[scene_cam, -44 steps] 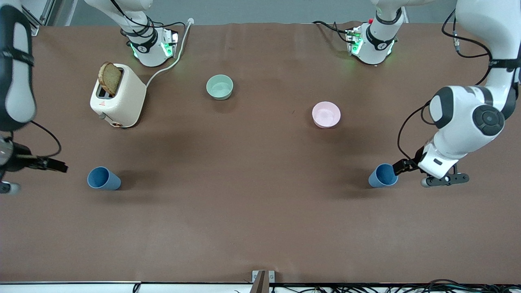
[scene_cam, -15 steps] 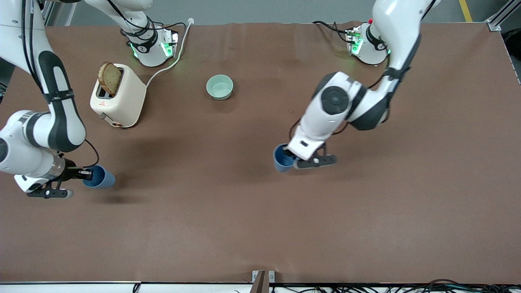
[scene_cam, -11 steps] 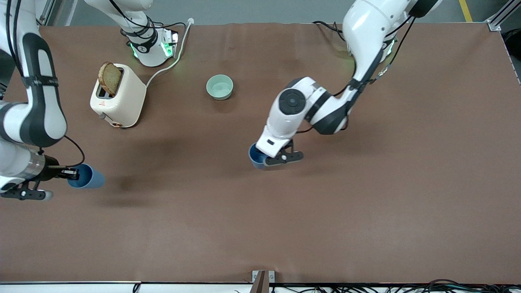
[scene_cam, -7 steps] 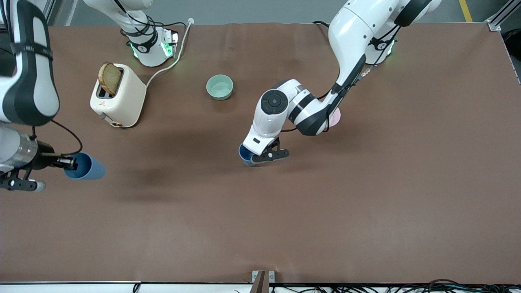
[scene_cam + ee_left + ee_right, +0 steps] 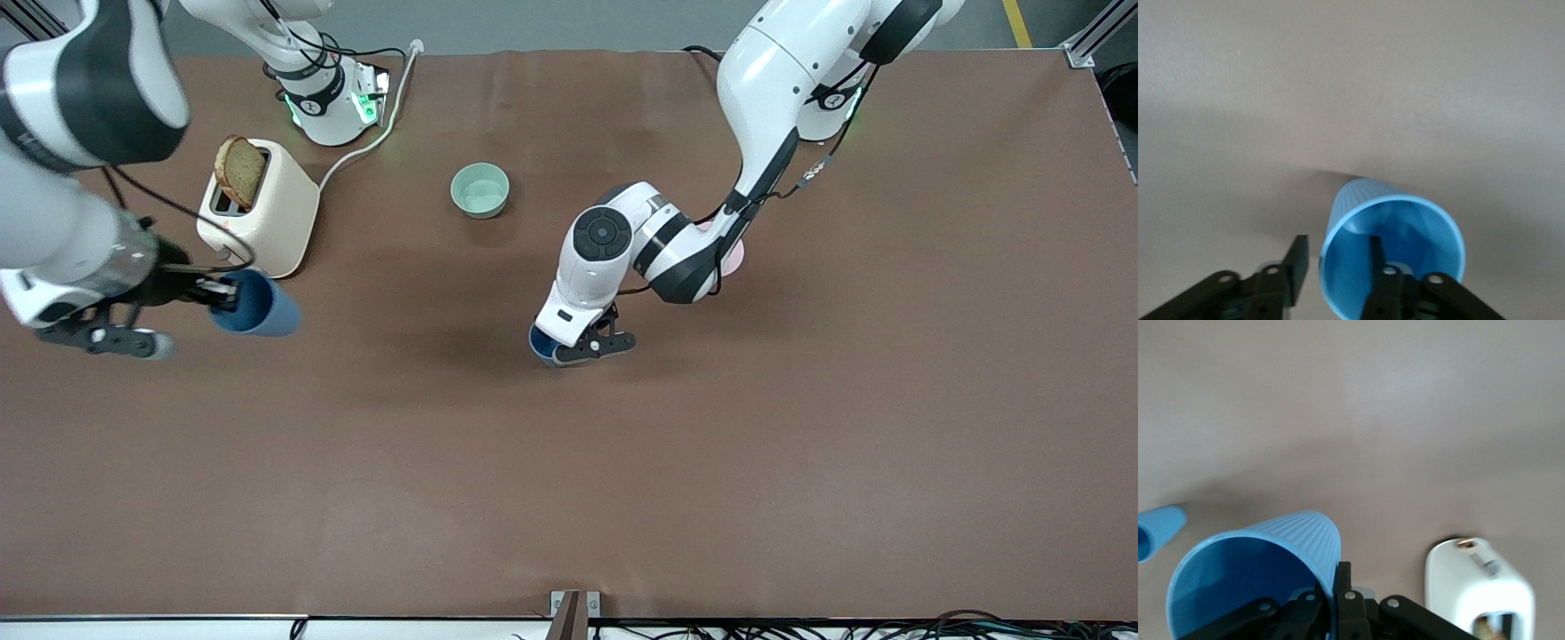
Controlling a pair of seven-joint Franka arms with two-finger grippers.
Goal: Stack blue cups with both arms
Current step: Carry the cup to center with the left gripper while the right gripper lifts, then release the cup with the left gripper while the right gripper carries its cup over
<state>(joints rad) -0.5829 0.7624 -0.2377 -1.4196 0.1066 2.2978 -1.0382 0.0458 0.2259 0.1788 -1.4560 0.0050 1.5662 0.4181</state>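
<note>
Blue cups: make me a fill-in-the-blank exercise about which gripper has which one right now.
The lifted blue cup, over the table by the toaster, is pinched by the ____ gripper.
The left gripper straddles the wall of the other blue cup, its fingers ____, not clamped.
The bowl partly hidden by the left arm is ____.
Missing words: right (the right gripper); open; pink.

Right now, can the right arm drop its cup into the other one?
Probably not yet: the left gripper, open, straddles the standing cup's rim, one finger inside. The right gripper holds the second cup aloft by the toaster.
</note>
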